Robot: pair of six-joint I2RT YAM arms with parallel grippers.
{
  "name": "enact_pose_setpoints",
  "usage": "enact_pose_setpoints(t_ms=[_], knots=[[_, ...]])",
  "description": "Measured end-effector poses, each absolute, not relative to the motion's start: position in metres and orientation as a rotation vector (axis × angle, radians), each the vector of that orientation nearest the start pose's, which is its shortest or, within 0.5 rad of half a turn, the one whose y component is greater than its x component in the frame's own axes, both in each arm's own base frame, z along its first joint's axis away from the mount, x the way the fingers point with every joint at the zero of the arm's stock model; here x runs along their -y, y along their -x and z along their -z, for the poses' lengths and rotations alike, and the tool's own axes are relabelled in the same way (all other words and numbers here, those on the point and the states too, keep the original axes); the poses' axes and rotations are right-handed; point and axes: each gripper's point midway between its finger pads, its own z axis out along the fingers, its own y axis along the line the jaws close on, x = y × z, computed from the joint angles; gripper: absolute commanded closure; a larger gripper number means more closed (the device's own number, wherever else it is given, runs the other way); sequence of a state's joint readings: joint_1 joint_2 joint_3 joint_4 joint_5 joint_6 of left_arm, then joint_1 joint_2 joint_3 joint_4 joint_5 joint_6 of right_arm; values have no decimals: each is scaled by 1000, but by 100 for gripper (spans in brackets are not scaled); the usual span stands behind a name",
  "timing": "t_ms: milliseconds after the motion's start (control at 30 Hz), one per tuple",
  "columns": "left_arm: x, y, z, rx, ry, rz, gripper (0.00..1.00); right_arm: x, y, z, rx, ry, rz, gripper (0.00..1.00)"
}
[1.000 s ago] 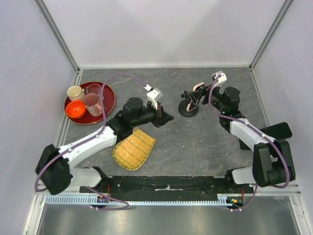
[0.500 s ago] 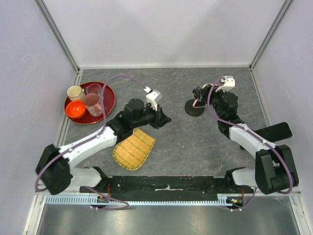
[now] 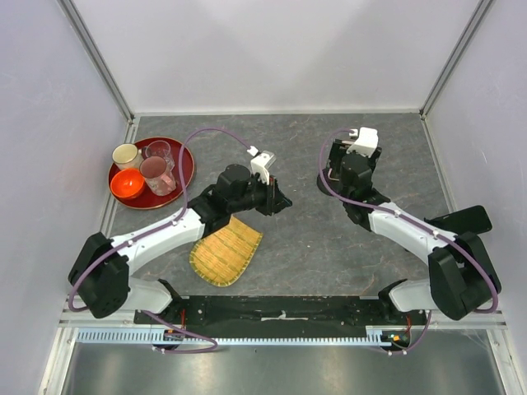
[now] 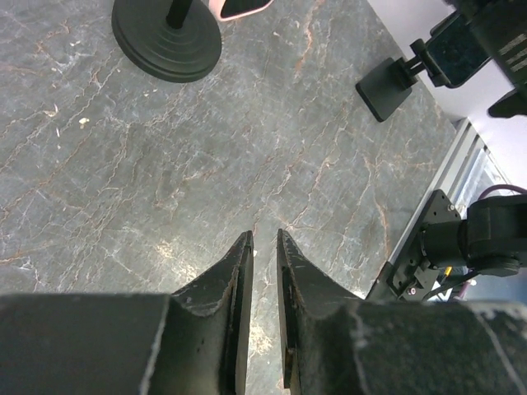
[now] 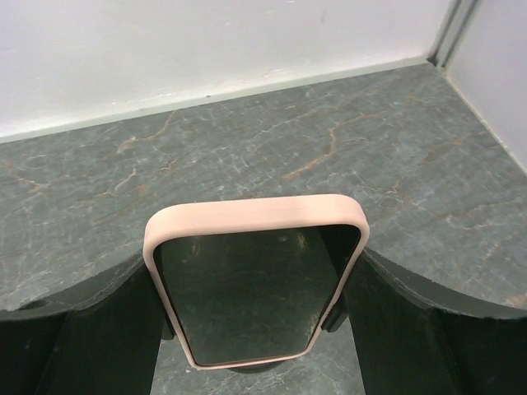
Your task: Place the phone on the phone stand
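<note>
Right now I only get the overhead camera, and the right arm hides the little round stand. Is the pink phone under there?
Observer: Yes. The right wrist camera shows the phone between the fingers of the right gripper, its pink rim and black screen facing the lens.
Operator: Is it resting on the stand?
Observer: I can't tell. The left wrist camera shows the stand with its round base flat on the table. The phone's pink edge is above the base, beside the post. The clamp is cut off by the picture's edge.
</note>
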State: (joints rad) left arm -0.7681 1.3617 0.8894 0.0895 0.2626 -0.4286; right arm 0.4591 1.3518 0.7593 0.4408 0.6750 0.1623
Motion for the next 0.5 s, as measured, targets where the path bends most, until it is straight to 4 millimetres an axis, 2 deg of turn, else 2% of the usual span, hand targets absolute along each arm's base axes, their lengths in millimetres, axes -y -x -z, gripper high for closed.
enact_pose_setpoints(t_ms=[233, 500], knots=[[328, -250, -212, -1957, -528, 1037, 75, -84, -405, -212, -1679, -285, 285, 100], [311, -237, -244, -1879, -503, 1040, 75, -56, -387, -218, -1671, -447, 451, 100]])
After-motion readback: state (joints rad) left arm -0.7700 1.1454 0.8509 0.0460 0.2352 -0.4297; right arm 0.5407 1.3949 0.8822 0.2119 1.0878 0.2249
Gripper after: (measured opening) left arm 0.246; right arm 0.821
